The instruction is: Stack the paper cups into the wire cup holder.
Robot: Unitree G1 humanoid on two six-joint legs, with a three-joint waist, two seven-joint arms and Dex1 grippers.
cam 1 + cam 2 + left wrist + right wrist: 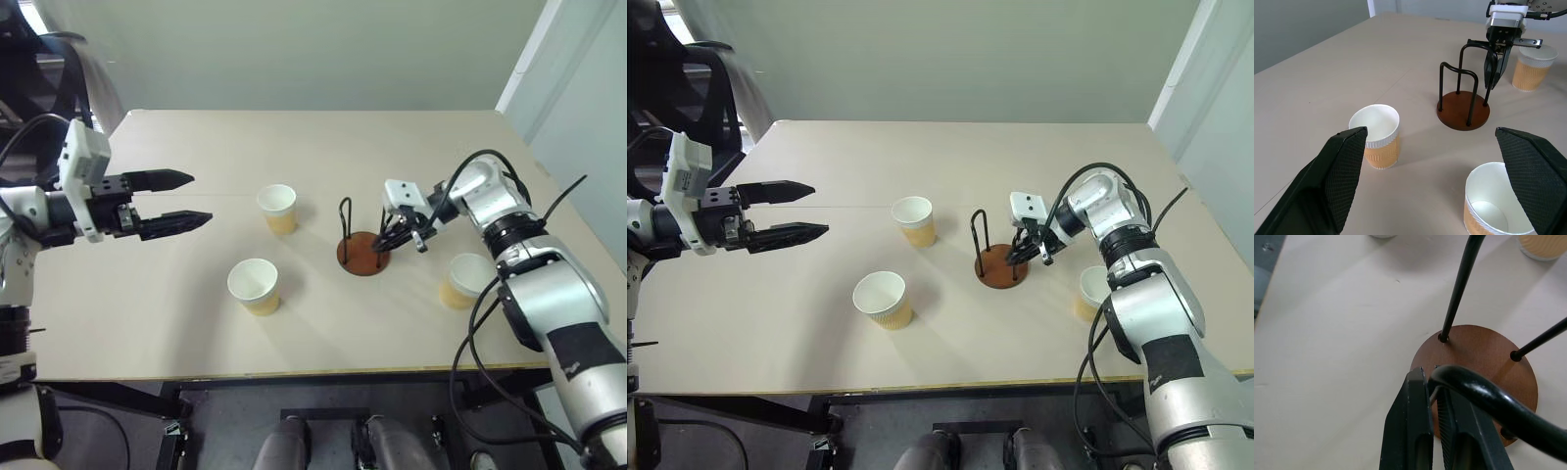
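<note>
Nearest cup (255,286) sits upright at the front of the table (147,323), mouth up, nothing in it. It's forward and to the right of the left gripper (186,201), well apart from it.

Left to right from there:

Left gripper hovers above the table's left side, fingers spread wide, nothing between them. In the left wrist view both front cups sit between its two fingers' lines of sight, not touched.

Second cup (278,209) stands upright further back, just right of the left gripper's fingertips, still clear of them. Empty too.

Wire cup holder (362,253) is mid-table, right of the second cup, brown disc base flat on the table, black wire loops upright. No cup in it.

Right gripper (383,243) comes in from the right, angled down onto the holder's right-hand loop. Fingers are pinched together on the wire; the right wrist view shows the wire (1484,396) curving right across the fingertips over the disc. So: clamped on the holder's wire.

Third cup (462,281) stands upright near the table's right front, just right of the holder, beneath the right forearm. Apart from the gripper, not held.

All three cups on the table, well apart from each other.
</note>
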